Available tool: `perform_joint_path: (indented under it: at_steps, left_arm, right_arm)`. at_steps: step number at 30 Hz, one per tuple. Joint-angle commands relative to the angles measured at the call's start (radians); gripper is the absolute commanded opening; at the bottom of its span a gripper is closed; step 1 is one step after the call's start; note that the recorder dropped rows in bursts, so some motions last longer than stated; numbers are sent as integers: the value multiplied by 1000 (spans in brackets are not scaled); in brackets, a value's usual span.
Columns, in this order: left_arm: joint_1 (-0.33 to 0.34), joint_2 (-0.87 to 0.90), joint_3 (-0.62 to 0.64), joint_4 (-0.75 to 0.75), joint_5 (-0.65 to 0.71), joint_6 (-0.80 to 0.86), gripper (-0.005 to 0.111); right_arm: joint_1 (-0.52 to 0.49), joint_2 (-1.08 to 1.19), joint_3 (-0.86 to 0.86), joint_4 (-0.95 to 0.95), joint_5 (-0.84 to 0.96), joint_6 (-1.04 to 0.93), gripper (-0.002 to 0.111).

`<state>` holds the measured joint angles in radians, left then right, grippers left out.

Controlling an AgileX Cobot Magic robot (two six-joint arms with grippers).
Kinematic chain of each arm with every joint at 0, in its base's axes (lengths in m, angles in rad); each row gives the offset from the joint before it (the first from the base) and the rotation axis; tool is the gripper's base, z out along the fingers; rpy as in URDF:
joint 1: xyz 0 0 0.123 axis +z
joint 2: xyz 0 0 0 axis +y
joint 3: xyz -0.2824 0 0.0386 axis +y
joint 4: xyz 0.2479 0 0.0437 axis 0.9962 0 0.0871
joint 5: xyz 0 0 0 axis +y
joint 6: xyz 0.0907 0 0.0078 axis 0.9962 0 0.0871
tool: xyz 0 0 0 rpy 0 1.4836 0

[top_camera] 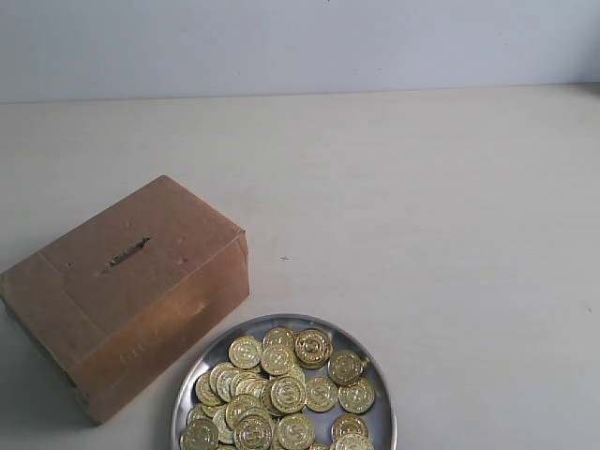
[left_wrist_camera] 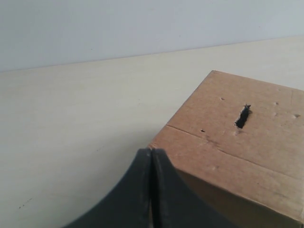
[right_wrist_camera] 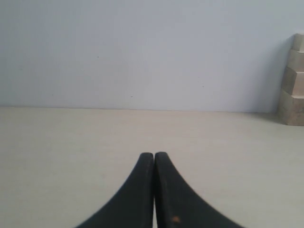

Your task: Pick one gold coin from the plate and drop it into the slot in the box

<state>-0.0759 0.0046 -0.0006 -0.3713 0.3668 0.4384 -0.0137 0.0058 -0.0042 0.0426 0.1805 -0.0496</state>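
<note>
A round silver plate (top_camera: 372, 367) sits at the front edge of the exterior view, piled with several gold coins (top_camera: 281, 389). Just left of it stands the brown cardboard box (top_camera: 127, 291), its dark slot (top_camera: 128, 251) in the top face. Neither arm shows in the exterior view. In the left wrist view my left gripper (left_wrist_camera: 151, 153) is shut and empty, its tips near a corner of the box (left_wrist_camera: 237, 142), with the slot (left_wrist_camera: 242, 116) beyond. My right gripper (right_wrist_camera: 154, 156) is shut and empty over bare table; no coin or plate shows there.
The pale table (top_camera: 422, 206) stretches back to a light wall (top_camera: 300, 42). A stack of pale stepped blocks (right_wrist_camera: 293, 90) stands against the wall at the edge of the right wrist view.
</note>
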Motion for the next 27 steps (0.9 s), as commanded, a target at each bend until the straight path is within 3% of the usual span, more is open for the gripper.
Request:
perform_joint_path:
  at_steps: [1,27]
  left_arm:
    - [-6,-5,1,-1,-5,-2,0]
    - [-6,-5,1,-1,-5,-2,0]
  right_arm:
    - [-3,-6,4,10,89,-8,0]
    - [-3,-6,4,3,85,-53,0]
